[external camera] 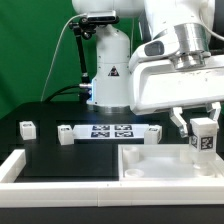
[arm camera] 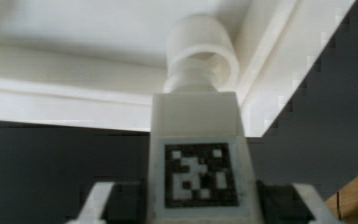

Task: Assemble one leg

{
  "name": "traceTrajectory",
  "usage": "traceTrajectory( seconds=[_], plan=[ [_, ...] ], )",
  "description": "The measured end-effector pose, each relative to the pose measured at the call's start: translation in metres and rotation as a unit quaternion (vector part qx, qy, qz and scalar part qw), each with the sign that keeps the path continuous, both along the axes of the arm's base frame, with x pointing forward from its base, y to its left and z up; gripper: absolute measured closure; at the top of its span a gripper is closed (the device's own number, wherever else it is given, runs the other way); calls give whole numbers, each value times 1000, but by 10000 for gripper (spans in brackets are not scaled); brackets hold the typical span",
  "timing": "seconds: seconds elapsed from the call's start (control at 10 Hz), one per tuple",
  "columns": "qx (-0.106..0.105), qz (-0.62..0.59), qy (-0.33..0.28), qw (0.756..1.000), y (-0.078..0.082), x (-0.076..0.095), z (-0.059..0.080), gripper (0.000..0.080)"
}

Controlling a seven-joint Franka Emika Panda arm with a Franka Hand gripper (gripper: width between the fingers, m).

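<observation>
Pinching the leg (external camera: 205, 143) upright, my gripper (external camera: 203, 128) holds it at the right end of the large white piece (external camera: 150, 166) in the exterior view; a second leg (external camera: 27, 127) sits well apart, left of the marker board (external camera: 105, 131). Through the wrist view, my fingers (arm camera: 101, 203) flank the leg (arm camera: 202, 130), its round peg pointing into that piece's corner (arm camera: 87, 75); they grip the leg.

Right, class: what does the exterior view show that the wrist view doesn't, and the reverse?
Only exterior: the marker board, a loose leg at that view's left, and the arm's base. Only wrist: the brown wooden thing at that view's lower right corner. Both: the gripper shut on the held leg, its tag, and the flat white piece.
</observation>
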State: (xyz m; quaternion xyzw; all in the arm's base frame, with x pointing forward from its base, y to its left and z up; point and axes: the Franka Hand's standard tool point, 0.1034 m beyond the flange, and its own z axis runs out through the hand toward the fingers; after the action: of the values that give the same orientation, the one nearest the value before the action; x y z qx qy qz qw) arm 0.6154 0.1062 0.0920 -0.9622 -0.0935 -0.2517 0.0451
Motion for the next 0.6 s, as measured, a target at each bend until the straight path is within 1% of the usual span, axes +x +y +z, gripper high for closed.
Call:
traceTrajectory(
  seconds=[0.3, 0.5, 0.6],
  plan=[
    [-1, 0, -12, 1000, 2, 2, -1, 509],
    [-1, 2, -20, 1000, 9, 0, -1, 509],
    [-2, 2, -21, 1000, 9, -1, -1, 509]
  ],
)
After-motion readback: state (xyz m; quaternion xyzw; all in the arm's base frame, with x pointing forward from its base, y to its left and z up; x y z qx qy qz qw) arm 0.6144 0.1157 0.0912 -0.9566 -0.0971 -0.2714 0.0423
